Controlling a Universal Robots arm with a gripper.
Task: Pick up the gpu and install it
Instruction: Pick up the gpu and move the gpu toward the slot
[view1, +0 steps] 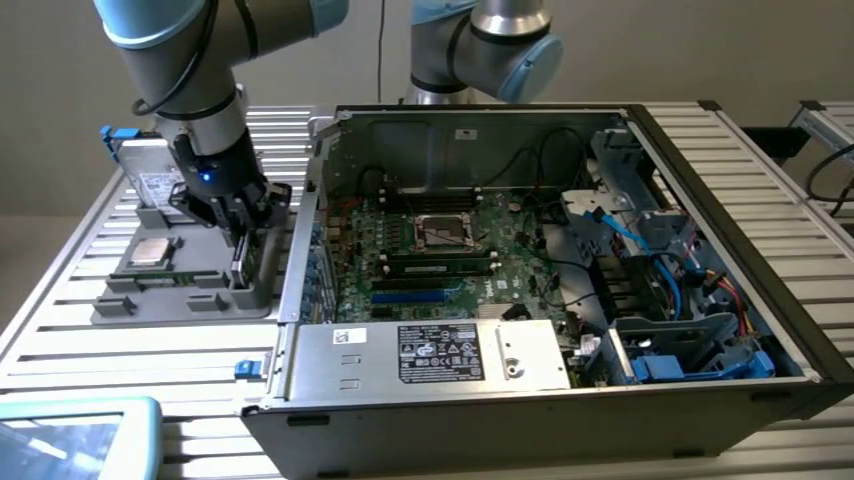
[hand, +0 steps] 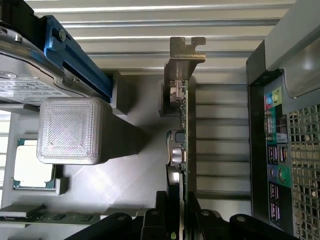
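The gripper hangs upright over the grey parts tray, which lies on the slatted table at nine o'clock from the open computer case in the exterior view. The gpu stands on its edge in the tray's slot nearest the case. From the wrist camera the gpu is seen edge-on, its silvery bracket at the end far from the gripper. The two black fingers stand narrow, one against each face of the card, clamped on it (whether it has left its slot cannot be told).

In the same tray, going toward nine o'clock from the card, are a green memory stick and a processor. A hard drive with blue tabs stands at about eleven o'clock. Inside the case the motherboard lies bare, with the power supply at six o'clock from it.
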